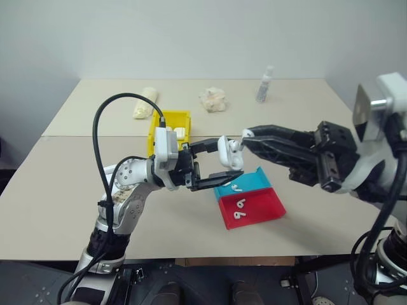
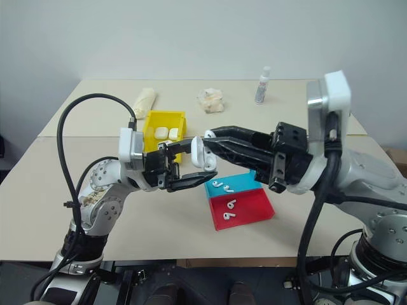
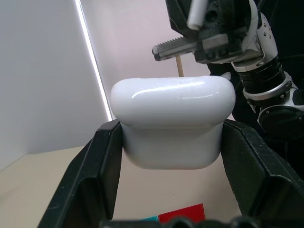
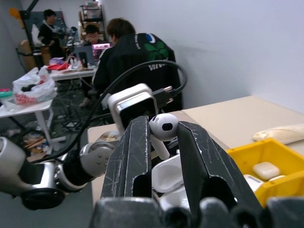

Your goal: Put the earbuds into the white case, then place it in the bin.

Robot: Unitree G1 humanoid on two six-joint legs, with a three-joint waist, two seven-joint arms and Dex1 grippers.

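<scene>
The left gripper (image 1: 219, 166) is clamped on the white case (image 1: 226, 152), its two black fingers (image 3: 90, 175) pressing the case's two sides and holding it in the air above the table (image 1: 63, 190), up over the blue tray (image 1: 245, 184). In the right wrist view the case's lid stands open just beneath the right gripper's tips.

The right gripper (image 1: 249, 136) comes in level from the other side, its tips almost at the case. Its fingers (image 4: 137, 152) are closed on one of the earbuds (image 4: 163, 127), a white bud with its head showing between the tips and its stem hanging down toward the open case.

Below the case, the blue tray holds loose earbuds (image 2: 220, 185), and the red tray (image 1: 254, 210) just beside it, on the side nearer the robot, holds two more (image 1: 240, 210).

The bin (image 2: 164, 130), bright yellow, stands on the table beyond the left gripper, well apart from the trays, with white cases (image 2: 166, 133) already lying inside it.

On the far part of the table, beyond the bin, are a small bottle (image 1: 264, 84), a crumpled pale wrapper (image 1: 213, 99) and a pale roll (image 1: 144, 101).

People (image 4: 128, 52) sit at desks in the background of the right wrist view.
</scene>
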